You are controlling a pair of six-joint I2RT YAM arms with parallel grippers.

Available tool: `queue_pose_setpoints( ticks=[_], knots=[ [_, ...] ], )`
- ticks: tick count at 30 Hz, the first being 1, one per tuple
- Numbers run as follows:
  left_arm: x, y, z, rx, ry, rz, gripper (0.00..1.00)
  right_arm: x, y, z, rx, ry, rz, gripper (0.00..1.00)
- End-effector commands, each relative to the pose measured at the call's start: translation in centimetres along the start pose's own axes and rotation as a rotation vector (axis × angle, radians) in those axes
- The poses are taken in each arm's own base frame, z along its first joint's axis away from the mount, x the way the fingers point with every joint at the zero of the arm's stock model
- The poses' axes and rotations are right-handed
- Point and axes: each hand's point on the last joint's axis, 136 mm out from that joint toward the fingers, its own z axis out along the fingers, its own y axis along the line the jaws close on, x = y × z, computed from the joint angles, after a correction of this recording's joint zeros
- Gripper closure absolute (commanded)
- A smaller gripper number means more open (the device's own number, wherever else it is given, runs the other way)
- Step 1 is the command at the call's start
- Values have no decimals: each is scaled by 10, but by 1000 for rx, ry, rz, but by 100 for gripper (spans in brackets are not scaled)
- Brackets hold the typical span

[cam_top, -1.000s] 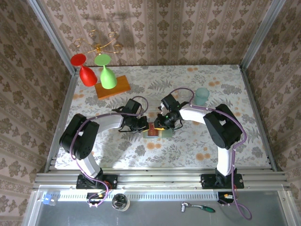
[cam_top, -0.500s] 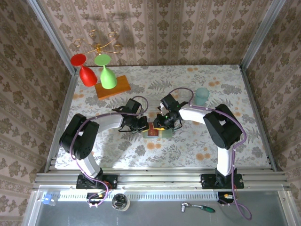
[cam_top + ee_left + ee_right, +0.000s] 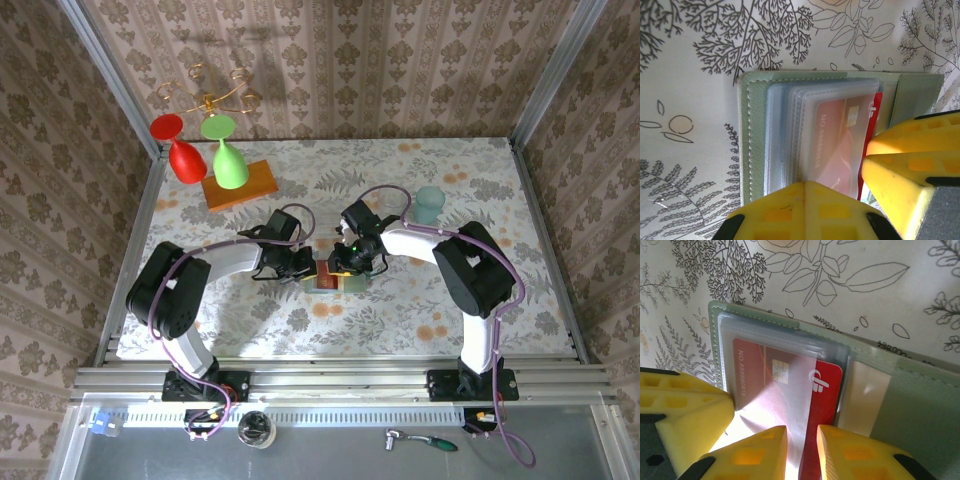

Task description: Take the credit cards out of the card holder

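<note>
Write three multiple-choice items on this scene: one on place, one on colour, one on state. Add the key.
1. The card holder lies: A. at the far left corner of the table; B. near its middle; C. at its right edge.
2. The credit card poking from the clear sleeve is: A. red; B. blue; C. green.
3. The card holder is: A. snapped shut; B. standing on edge; C. lying open.
Key: B, the top view shows it central; A, red plastic with a chip; C, its sleeves face up.
</note>
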Motion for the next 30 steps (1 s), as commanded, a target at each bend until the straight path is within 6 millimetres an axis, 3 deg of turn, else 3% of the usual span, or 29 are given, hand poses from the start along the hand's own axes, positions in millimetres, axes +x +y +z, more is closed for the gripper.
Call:
queue_pose_setpoints(
  ticks=[1,19,30],
  knots=[
    [-5,-9,-12,20,-17,10,98,5,-11,-7,73,5,-5,74],
    [-16,-23,-7,53,-14,31,98,1,-8,-21,85,-40,-24,73],
    [-3,-6,12,33,35,7,98,2,-11,-26,96,-61,-7,70]
  ],
)
